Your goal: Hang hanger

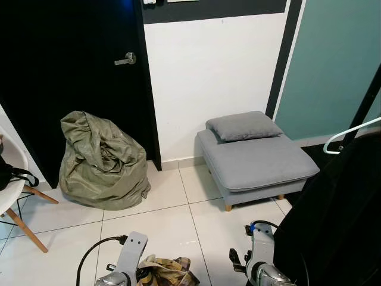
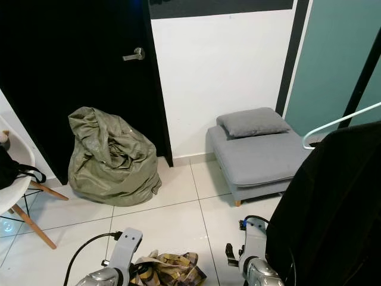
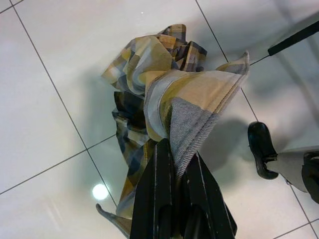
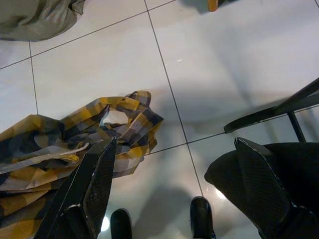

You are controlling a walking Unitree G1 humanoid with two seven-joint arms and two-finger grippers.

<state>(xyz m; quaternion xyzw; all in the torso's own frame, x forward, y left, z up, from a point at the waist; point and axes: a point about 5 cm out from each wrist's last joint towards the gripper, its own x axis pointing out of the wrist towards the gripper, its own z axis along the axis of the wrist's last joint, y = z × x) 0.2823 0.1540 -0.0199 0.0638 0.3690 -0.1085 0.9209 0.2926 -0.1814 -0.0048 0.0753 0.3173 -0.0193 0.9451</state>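
A white hanger [image 1: 351, 134] sticks out above a black garment [image 1: 333, 214] that hangs at the right, beside a slanted black pole [image 1: 366, 101]. My left gripper [image 3: 177, 152] is shut on a yellow and grey plaid shirt [image 3: 164, 84], which bunches up above the white floor tiles. The same shirt [image 1: 169, 271] shows low between my two arms. My right gripper [image 4: 175, 144] is open wide over the floor and holds nothing. The plaid shirt [image 4: 65, 144] is by one of its fingers and the black garment [image 4: 279, 169] by the other.
A stuffed green sack [image 1: 104, 161] leans against a black door [image 1: 71, 71]. A grey footstool [image 1: 259, 161] with a cushion [image 1: 244, 125] stands by the white wall. A white chair [image 1: 12, 179] is at the far left. Black rack legs [image 4: 271, 112] cross the floor.
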